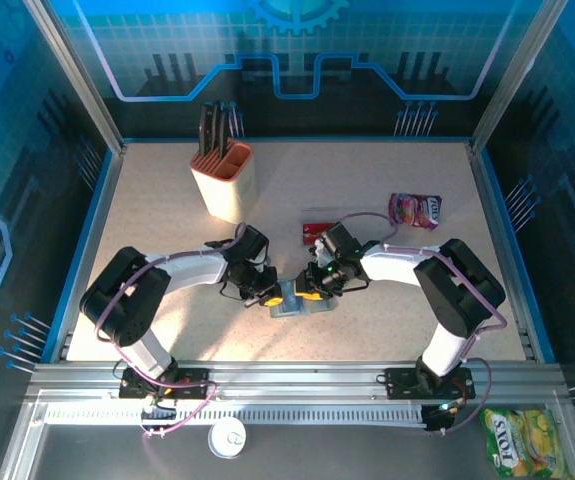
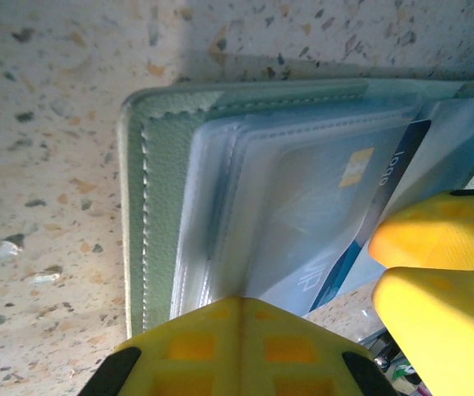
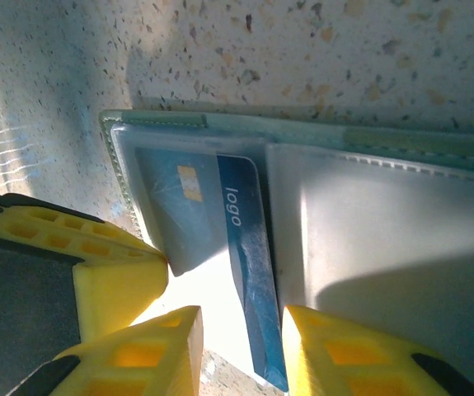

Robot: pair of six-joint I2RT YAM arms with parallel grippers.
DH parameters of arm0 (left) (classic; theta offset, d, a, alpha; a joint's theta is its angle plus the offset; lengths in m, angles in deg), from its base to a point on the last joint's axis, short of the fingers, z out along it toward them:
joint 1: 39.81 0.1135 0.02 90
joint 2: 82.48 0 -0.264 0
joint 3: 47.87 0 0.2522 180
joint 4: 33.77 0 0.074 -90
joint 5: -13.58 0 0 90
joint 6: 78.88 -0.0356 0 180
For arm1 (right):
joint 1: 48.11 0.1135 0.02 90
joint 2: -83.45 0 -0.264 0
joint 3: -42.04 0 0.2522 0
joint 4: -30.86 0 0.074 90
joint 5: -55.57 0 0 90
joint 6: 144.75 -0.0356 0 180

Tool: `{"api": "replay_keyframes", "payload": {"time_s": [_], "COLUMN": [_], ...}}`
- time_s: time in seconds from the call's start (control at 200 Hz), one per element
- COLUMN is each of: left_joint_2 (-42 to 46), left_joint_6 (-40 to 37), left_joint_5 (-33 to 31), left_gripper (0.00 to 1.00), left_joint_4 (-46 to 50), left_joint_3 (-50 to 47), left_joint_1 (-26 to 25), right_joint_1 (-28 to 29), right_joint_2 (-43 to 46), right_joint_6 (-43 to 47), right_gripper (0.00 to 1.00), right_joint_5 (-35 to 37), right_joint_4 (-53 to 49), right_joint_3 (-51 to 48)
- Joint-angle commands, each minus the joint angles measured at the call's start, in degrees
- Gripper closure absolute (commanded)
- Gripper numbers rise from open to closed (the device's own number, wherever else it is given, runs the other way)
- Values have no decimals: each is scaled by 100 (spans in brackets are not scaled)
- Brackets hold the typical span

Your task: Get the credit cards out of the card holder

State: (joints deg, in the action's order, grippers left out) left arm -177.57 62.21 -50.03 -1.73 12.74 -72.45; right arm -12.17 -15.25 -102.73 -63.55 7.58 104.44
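Overhead, the card holder (image 1: 305, 309) lies open on the surface (image 1: 387, 335) toward 6 o'clock. The left pincer (image 1: 287, 296) sits at its 10 o'clock and the right pincer (image 1: 315, 293) at its 1 o'clock. The right wrist view adds the blue card (image 3: 251, 247), partly out of its clear sleeve, between that pincer's slightly parted fingers (image 3: 335, 355). The left wrist view shows its own fingers (image 2: 237, 346) together at the sleeves' edge.

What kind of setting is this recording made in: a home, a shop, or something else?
Most likely a lab robot cell, not a home: a speckled table fenced by aluminium posts and blue printed panels, with staged props such as a knife block and snack packet.
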Motion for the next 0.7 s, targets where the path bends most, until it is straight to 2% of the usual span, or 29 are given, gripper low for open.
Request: {"api": "replay_keyframes", "payload": {"time_s": [0.0, 0.205, 0.475, 0.695], "left_joint_2": [-21, -51, -113, -218], "left_joint_6": [-3, -155, -347, -456], "left_joint_5": [-232, -386, -513, -495], "left_gripper": [100, 100, 100, 100], "left_joint_4": [181, 377, 575, 573], "left_joint_3": [-101, -8, 126, 167], "left_joint_1": [-32, -19, 17, 83], "right_joint_1": [-52, -79, -81, -79], "right_joint_2": [-36, -180, -282, -337], "right_joint_6": [146, 211, 422, 410], "right_gripper": [68, 68, 68, 68], "right_joint_5": [-195, -347, -134, -409], "right_joint_4": [-8, 135, -42, 344], "right_joint_3": [87, 98, 135, 69]}}
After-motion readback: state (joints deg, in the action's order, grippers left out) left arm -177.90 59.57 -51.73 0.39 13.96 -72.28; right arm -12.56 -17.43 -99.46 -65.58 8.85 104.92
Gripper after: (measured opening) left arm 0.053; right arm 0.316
